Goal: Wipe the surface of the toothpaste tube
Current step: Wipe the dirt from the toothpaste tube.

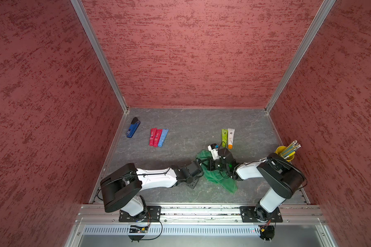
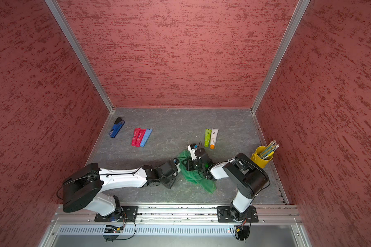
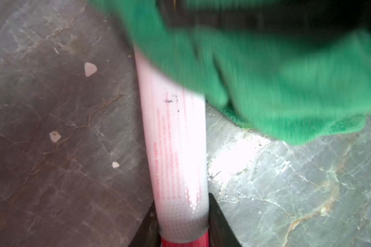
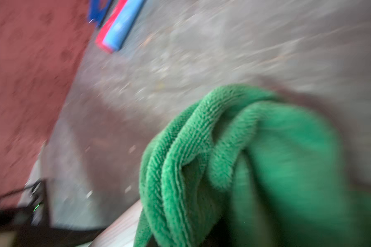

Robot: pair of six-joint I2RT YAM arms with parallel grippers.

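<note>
Two arms met near the front middle of the table [image 1: 186, 126], and everything turned on how the toothpaste tube [image 3: 176, 139] lay between them. On the left, the left arm [image 1: 154, 175] stretched across toward the robot's right, and its wrist view showed the left fingers [image 3: 220, 220] closed on the tube at the cap end, one on each side, just beside the red cap [image 3: 184, 241]. The tube's long axis ran straight out from those fingers — away from the left arm and toward the right one — so most of its white, red-printed body stood clear of the grip; whether it touched the table beneath I could not tell. A few dark specks [image 3: 170, 100] sat on that body just short of the green cloth [image 3: 266, 85], which lay over the tube's far end and hid it. In both top views the cloth was bunched between the two wrists and covered the tube. On the right, the right arm [image 1: 251, 171] pointed in toward the same spot; the right fingers were buried in the folds, yet they were shut, and by the way the cloth gathered close before that wrist camera I judged it to be what they held. The right arm was thus nearer the covered end, and a stroke would, I judged, need to run along the axis, back toward the cap, to cross the specks.
</note>
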